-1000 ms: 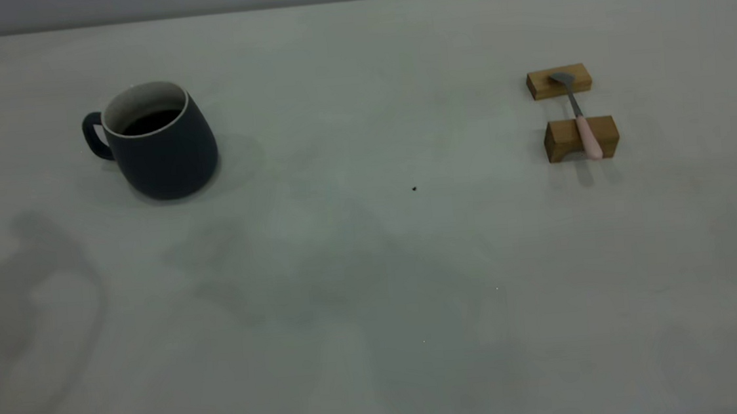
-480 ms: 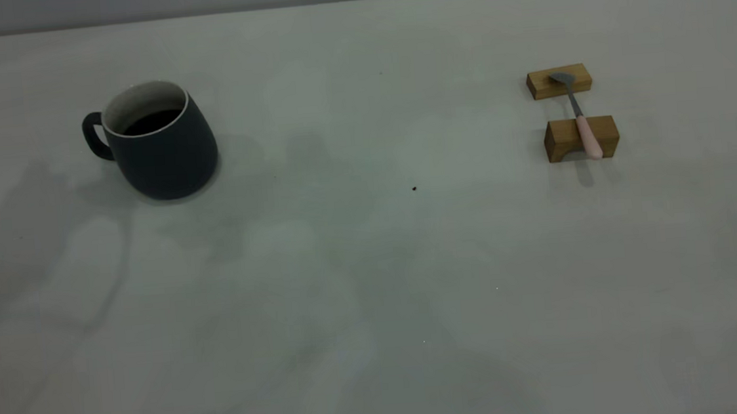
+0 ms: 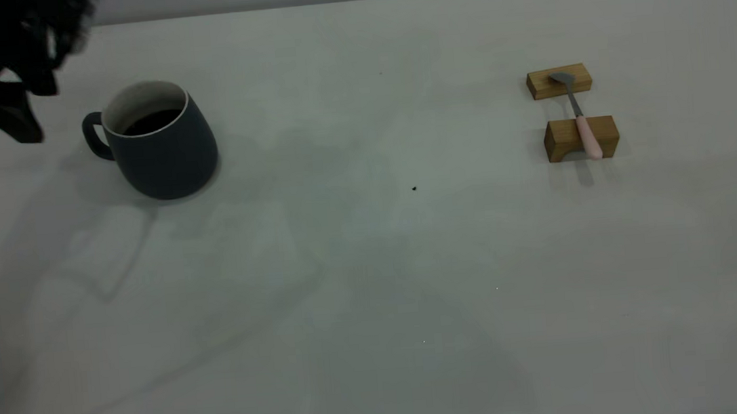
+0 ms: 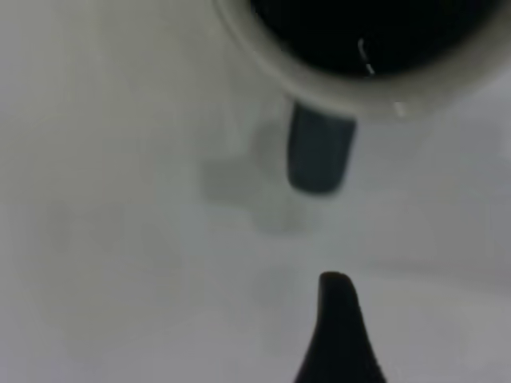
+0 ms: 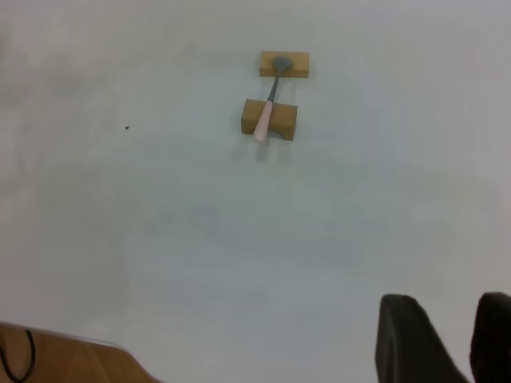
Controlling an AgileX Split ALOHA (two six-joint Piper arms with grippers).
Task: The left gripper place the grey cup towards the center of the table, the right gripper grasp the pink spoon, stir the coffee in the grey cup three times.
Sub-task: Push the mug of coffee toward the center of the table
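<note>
Your table (image 3: 375, 285) shows more shadow at its near left than half a second ago. Farther back, the grey cup (image 3: 163, 144) stands upright where it was, left of centre, coffee (image 3: 152, 120) inside, handle facing the left gripper (image 3: 2, 111), which has come in just beside it, not touching; its fingers are open, though you cannot tell how wide. The pink spoon (image 3: 584, 127) lies unmoved across two wooden blocks (image 3: 581, 139). The right gripper (image 5: 447, 339) hangs above, fingers slightly parted, empty.

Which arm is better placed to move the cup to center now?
Left. The left gripper hangs just beside the grey cup on its handle side, while the right gripper is far off, well back from the pink spoon.
</note>
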